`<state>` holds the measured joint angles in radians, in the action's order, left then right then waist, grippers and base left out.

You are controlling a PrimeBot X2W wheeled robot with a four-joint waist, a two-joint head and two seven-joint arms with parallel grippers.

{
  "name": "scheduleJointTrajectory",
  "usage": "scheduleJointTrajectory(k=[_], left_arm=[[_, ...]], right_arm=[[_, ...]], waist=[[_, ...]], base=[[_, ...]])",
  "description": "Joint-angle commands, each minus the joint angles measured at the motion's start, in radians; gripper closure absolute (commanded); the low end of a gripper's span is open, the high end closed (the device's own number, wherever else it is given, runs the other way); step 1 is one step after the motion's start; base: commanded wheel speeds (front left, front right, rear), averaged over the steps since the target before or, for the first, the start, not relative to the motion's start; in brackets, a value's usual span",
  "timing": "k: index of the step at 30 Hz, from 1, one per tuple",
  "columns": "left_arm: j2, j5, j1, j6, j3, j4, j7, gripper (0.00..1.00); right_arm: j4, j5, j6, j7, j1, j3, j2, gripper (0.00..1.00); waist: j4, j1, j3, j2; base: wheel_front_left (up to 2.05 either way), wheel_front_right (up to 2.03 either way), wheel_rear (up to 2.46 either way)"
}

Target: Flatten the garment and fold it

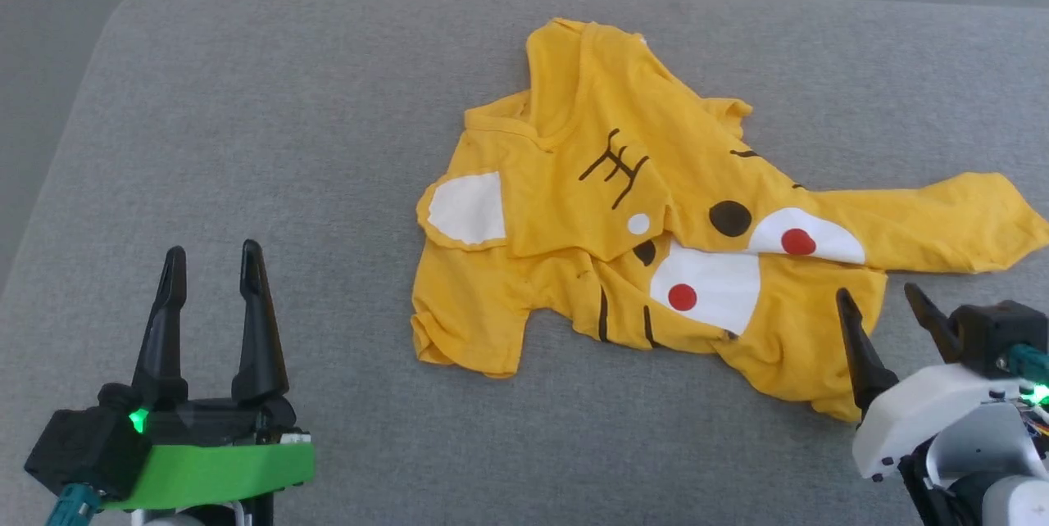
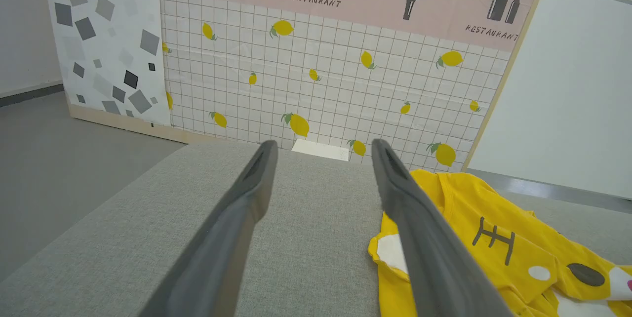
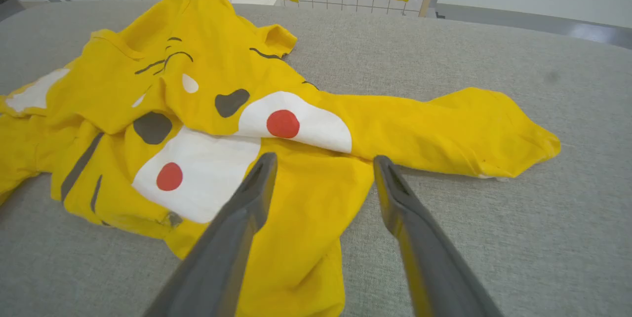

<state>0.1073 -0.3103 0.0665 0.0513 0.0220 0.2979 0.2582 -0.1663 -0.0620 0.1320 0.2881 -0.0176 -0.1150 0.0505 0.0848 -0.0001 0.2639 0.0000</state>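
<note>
Over the near edge of the garment (image 1: 574, 182), the right gripper (image 1: 875, 291) hangs with fingers spread; the left gripper (image 1: 212, 249), likewise spread, sits well apart. Best to pinch single-layer outer corners, then draw them apart.

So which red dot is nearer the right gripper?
The upper red dot, on the overlying fold; the other red dot lies farther left of the right gripper.
</note>
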Motion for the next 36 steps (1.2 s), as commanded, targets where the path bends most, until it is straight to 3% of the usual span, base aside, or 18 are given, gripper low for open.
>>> scheduleJointTrajectory(k=[1,9,10,12,17,20,25,28,33,34,35,36], left_arm=[[-0.01,0.017,-0.016,0.012,0.006,-0.005,0.004,0.0],[-0.039,0.042,-0.027,0.047,0.009,-0.026,0.004,0.0],[-0.041,0.044,-0.03,0.05,0.009,-0.027,0.004,0.0],[-0.044,0.051,-0.034,0.055,0.009,-0.03,0.004,0.0],[-0.049,0.063,-0.027,0.062,0.006,-0.042,0.004,0.0],[-0.051,0.068,-0.022,0.065,-0.003,-0.052,0.004,0.0],[-0.054,0.07,-0.013,0.068,-0.015,-0.068,0.004,0.0],[-0.055,0.066,-0.008,0.068,-0.02,-0.073,0.004,0.0],[-0.056,0.053,0.0,0.069,-0.022,-0.079,0.004,0.0],[-0.056,0.051,0.0,0.069,-0.022,-0.08,0.004,0.0],[-0.057,0.05,0.0,0.069,-0.021,-0.081,0.004,0.0],[-0.057,0.049,-0.001,0.069,-0.02,-0.082,0.004,0.0]], right_arm=[[0.014,0.008,-0.001,0.029,0.02,0.001,0.0,0.0],[0.179,0.019,-0.001,0.162,0.056,0.016,0.0,0.0],[0.197,0.021,-0.001,0.165,0.065,0.025,0.0,0.2],[0.219,0.023,-0.001,0.155,0.083,0.033,0.0,1.0],[0.23,0.015,-0.001,0.142,0.128,0.081,0.0,1.0],[0.19,-0.027,-0.001,0.198,0.129,0.137,0.033,1.0],[0.049,-0.241,-0.001,0.479,0.012,0.309,0.217,1.0],[-0.06,-0.376,-0.001,0.677,-0.115,0.324,0.316,1.0],[-0.189,-0.509,-0.001,0.865,-0.294,0.319,0.375,1.0],[-0.213,-0.513,-0.001,0.856,-0.308,0.312,0.371,0.72],[-0.229,-0.507,-0.001,0.836,-0.31,0.305,0.364,0.07],[-0.242,-0.497,-0.001,0.81,-0.308,0.303,0.356,0.0]], waist=[[0.007,0.0001,0.001,0.0],[0.02,0.0001,0.003,0.0],[0.02,0.0001,0.003,0.0],[0.017,0.0001,0.001,0.0],[-0.001,0.0001,-0.019,0.0],[-0.013,0.0001,-0.035,0.0],[-0.026,0.0001,-0.06,0.0],[-0.028,0.0001,-0.065,0.0],[-0.026,0.0001,-0.061,0.0],[-0.026,0.0001,-0.059,0.0],[-0.026,0.0001,-0.058,0.0],[-0.027,0.0001,-0.056,0.0]], base=[[0.0,0.0,0.0],[0.0,0.0,0.0],[0.0,0.0,0.0],[0.0,0.0,0.0],[0.0,0.0,0.0],[0.0,0.0,0.0],[0.0,0.0,0.0],[0.0,0.0,0.0],[0.0,0.0,0.0],[0.0,0.0,0.0],[0.0,0.0,0.0],[0.0,0.0,0.0]])
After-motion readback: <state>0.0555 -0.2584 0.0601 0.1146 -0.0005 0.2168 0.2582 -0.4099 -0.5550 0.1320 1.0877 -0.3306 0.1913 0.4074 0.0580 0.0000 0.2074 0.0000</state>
